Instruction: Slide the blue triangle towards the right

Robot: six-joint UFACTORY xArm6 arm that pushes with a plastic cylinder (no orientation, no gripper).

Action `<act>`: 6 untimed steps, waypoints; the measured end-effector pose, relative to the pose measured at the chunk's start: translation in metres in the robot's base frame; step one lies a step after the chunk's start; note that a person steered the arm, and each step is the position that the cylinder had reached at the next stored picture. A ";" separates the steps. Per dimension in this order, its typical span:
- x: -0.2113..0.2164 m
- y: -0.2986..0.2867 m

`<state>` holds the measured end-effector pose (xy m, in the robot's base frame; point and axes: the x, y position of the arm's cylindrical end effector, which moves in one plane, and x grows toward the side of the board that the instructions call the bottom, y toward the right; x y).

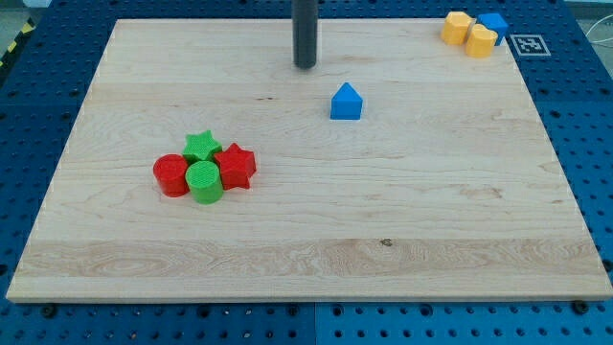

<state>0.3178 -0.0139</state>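
Note:
The blue triangle (pixel 346 102) lies on the wooden board (pixel 383 211), a little above and right of the middle. My tip (pixel 305 66) is the lower end of a dark rod coming down from the view's top. It stands up and to the left of the blue triangle, with a small gap between them, not touching it.
A cluster sits at the left middle: a green star (pixel 201 146), a red star (pixel 235 167), a red cylinder (pixel 171 175) and a green cylinder (pixel 204 182). At the top right corner are two yellow blocks (pixel 458 27) (pixel 481 41) and a blue block (pixel 494 26). A marker tag (pixel 529 44) lies beside them.

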 end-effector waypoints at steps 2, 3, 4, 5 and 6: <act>0.057 0.026; 0.061 0.058; 0.086 0.062; 0.099 0.079; 0.097 0.089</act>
